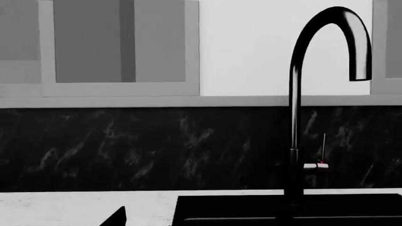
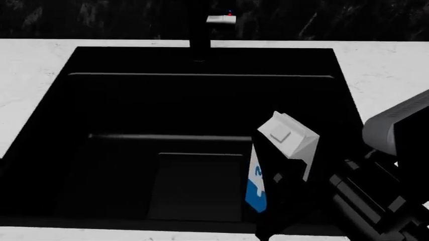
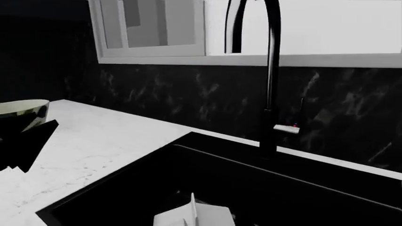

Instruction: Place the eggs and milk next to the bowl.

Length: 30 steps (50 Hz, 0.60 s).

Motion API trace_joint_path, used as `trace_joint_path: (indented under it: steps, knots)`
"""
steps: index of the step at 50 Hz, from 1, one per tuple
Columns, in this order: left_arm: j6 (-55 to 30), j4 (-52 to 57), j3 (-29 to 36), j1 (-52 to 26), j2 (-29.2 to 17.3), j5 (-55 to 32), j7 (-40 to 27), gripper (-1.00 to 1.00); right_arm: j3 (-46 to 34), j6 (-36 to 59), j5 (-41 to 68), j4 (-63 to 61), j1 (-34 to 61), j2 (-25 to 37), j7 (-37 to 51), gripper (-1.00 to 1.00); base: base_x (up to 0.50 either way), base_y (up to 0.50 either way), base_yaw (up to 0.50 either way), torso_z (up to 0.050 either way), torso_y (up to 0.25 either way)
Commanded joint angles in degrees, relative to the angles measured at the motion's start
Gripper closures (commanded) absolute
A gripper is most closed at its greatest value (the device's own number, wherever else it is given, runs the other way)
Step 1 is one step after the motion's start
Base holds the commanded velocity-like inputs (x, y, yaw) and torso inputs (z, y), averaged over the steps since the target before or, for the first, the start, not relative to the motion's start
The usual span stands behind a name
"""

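Observation:
The milk [image 2: 288, 133], a white gable-top carton with a blue lower band, hangs tilted over the right part of the black sink [image 2: 201, 100]. My right gripper [image 2: 282, 196] is shut on it, with a dark finger across its front. In the right wrist view only the carton's folded top [image 3: 195, 217] shows. The bowl [image 3: 25, 109], cream-rimmed, stands on the white counter away from the sink. The eggs are out of view. Of my left gripper only one dark fingertip [image 1: 116, 218] shows, over the counter beside the sink edge.
A tall black gooseneck tap [image 1: 295, 117] with a small side lever [image 2: 221, 20] stands behind the sink. A dark marbled backsplash [image 1: 157, 146] and a window lie beyond. White counter [image 2: 33, 75] flanks the sink on both sides. A dark shape [image 3: 28, 141] sits by the bowl.

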Motion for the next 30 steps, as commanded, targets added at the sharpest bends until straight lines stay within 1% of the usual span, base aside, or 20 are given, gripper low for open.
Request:
trace_joint_path:
  steps: [1,30]
  knots:
    - [0.25,0.2,-0.36,0.61,0.07,-0.75,0.26,-1.0,0.72,0.27,0.94,-0.65,1.16,0.66,-0.23,1.0,0.0,0.5,0.0,0.0,0.0]
    - [0.41,0.36,-0.49,0.85,-0.42,-1.29,0.3,-1.0,0.48,-0.07,2.4,-0.86,1.06,1.26,0.85,1.0,0.0,0.5,0.0,0.0,0.001]
